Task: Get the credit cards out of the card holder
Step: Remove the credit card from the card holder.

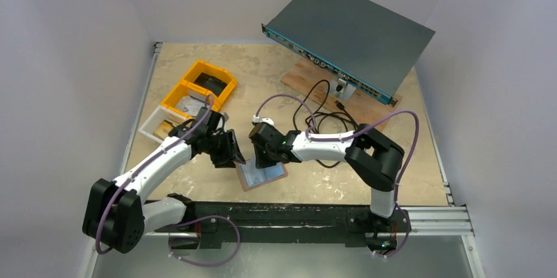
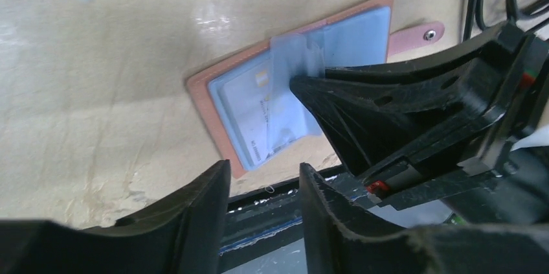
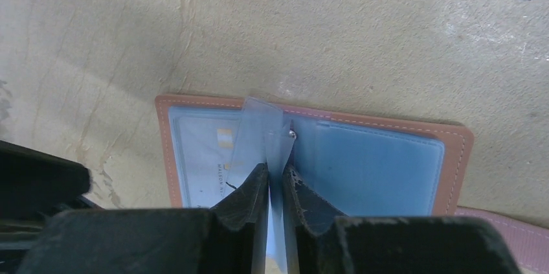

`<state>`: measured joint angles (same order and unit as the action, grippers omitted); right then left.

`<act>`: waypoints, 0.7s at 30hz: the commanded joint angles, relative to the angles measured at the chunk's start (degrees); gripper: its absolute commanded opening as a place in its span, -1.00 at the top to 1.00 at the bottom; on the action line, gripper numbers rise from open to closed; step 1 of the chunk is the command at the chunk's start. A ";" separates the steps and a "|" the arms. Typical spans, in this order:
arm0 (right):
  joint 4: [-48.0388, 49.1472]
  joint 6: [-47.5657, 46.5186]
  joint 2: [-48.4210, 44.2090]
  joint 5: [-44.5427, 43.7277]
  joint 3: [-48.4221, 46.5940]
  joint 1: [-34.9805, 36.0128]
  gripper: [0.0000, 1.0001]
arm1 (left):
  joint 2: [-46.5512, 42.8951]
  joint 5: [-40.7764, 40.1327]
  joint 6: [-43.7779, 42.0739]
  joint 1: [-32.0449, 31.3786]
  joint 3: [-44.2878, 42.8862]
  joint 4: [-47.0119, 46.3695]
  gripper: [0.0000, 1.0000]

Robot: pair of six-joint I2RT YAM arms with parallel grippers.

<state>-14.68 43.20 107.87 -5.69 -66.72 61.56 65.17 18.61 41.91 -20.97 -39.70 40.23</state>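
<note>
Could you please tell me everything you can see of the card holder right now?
The card holder lies open and flat on the table, inside up: tan-brown stitched leather rim, pale blue clear sleeves, a strap with a snap stud sticking out. One sleeve shows a card. The right gripper pinches a translucent leaf raised at its spine.

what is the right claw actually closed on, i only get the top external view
observer: The right wrist view shows the right claw pinching a translucent pale blue plastic leaf that stands up from the middle of the open tan leather card holder.
operator: any card showing inside
observer: Yes, a pale blue-grey card with a yellow chip mark lies in the pocket beside that leaf.
operator: left claw holding anything
observer: No, the left claw is open, with nothing between its fingers.
</note>
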 commanded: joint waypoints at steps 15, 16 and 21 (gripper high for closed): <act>21.06 8.39 -4.16 18.98 17.97 -8.78 0.86 | 16.63 2.94 4.01 -7.38 1.06 -16.06 0.39; 21.96 8.77 -4.20 19.56 18.55 -9.03 0.86 | 17.02 2.65 4.02 -7.60 1.11 -16.21 0.39; 26.95 10.61 -3.89 22.98 21.44 -10.52 0.86 | 18.18 1.00 4.03 -8.31 1.21 -16.29 0.40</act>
<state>12.05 52.73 104.01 14.74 -48.47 52.01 82.26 21.41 45.69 -28.49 -38.87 25.91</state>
